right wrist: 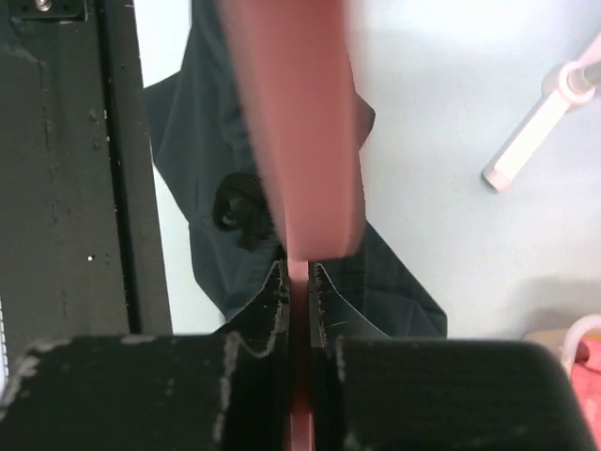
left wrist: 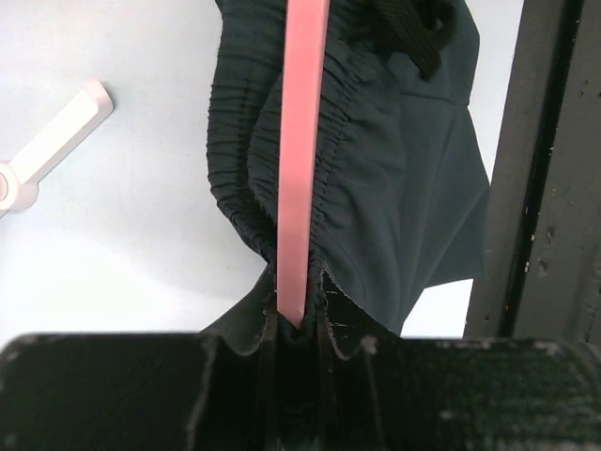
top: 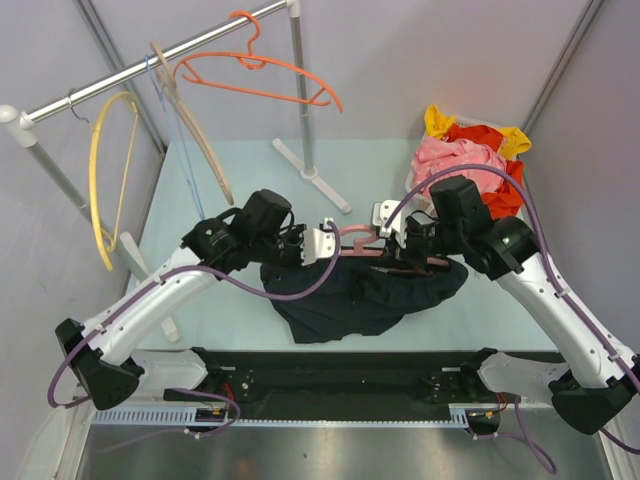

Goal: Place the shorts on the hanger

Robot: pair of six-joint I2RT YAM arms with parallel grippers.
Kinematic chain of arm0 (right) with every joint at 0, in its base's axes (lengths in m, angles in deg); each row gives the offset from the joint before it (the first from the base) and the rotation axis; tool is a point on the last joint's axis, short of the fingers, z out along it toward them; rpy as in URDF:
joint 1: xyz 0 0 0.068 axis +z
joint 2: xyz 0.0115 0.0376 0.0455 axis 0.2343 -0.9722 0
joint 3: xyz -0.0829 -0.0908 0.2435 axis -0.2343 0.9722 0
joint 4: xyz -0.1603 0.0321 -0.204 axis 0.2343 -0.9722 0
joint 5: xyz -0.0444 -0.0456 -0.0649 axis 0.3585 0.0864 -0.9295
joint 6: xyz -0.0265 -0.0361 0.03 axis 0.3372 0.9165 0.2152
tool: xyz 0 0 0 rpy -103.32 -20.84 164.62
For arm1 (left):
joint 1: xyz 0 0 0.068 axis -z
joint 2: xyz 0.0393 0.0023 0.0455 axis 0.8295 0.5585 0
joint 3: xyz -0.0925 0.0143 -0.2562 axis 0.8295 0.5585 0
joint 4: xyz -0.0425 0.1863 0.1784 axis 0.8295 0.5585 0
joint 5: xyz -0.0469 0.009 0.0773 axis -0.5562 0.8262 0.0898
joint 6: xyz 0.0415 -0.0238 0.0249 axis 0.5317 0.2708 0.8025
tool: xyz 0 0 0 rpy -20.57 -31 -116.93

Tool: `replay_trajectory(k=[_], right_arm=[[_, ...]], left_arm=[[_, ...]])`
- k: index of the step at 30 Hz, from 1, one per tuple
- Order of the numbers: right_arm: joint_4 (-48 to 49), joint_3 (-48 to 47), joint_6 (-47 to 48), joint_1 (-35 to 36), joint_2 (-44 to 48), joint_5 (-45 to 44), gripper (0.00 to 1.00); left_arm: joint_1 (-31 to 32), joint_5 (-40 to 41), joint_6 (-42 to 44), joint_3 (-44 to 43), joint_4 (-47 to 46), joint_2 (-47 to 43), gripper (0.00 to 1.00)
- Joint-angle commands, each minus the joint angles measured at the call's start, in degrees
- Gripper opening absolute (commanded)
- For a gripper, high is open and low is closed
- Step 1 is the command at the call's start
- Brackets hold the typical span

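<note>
The dark shorts (top: 350, 295) hang bunched between my two arms above the table, drooping toward the near edge. The pale-pink hanger (top: 352, 237) sits at their top edge. My left gripper (top: 330, 250) is shut on the hanger's bar (left wrist: 302, 141), with the gathered waistband of the shorts (left wrist: 394, 188) crowded round the bar right at the jaws (left wrist: 299, 321). My right gripper (top: 392, 248) is shut on another part of the hanger (right wrist: 300, 141), the pink plastic pinched between its fingers (right wrist: 300, 280). Dark shorts fabric (right wrist: 202, 169) hangs beneath.
A metal clothes rail at the back left carries an orange hanger (top: 260, 75), a beige hanger (top: 195, 130) and a yellow hanger (top: 100, 180). Its white foot (top: 310, 172) lies on the table. A pile of pink, red and yellow garments (top: 470, 160) sits back right. A black rail (top: 340, 375) runs along the near edge.
</note>
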Motion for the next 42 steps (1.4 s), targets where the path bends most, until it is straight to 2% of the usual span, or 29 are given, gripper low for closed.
replay_trajectory(k=[1,3,10,12,15,18,23,28,32,34,38,42], right_arm=[[2.97,-1.44,0.18,-0.57,1.94,-2.99,0.00],[3.24,-1.44,-0.16,-1.27,2.83,-2.38,0.00],[2.28,-1.79,0.71,-9.18,6.43,2.46,0.00],[2.27,-2.31,0.45,-10.15,6.61,2.90,0.00],[1.92,-3.28,0.71,-13.66,6.18,3.16,0.00],[1.57,-4.16,2.37,-20.34,5.30,6.14,0.00],[-1.33,-7.24,2.04,-22.81,4.15,8.44,0.00],[3.24,-7.76,-12.00,-22.90,3.10,4.31,0.00],[4.03,-8.12,-19.30,-22.99,2.57,2.11,0.00],[4.99,-8.12,-21.78,-23.77,2.57,-0.34,0.00],[8.77,-8.29,-26.17,-27.98,1.96,-3.69,0.00],[12.72,-11.53,-27.23,-31.95,-0.93,-5.72,0.00]], left_arm=[[-0.01,-5.70,1.89,-2.20,-0.88,-4.27,0.08],[-1.41,-7.89,2.43,-2.65,0.44,-4.97,0.19],[-7.66,-13.08,3.22,-5.19,1.23,-6.12,0.39],[-8.10,-13.96,2.44,-5.81,-0.08,-6.30,0.54],[-8.10,-14.85,-0.99,-6.52,-4.29,-7.44,0.68],[-8.10,-13.09,-3.80,-6.69,-8.68,-8.23,0.75],[-7.84,-11.42,-4.51,-6.08,-17.82,-9.19,0.78],[-4.42,-8.00,-3.47,-5.37,-24.94,-8.23,0.77],[3.56,2.53,2.50,-3.36,-30.30,-7.97,0.77],[4.90,6.33,6.89,-2.73,-34.25,-7.18,0.76],[5.17,7.04,5.95,-7.21,-35.24,-3.23,0.68],[5.17,4.67,3.41,-6.09,-34.71,-3.66,0.69]])
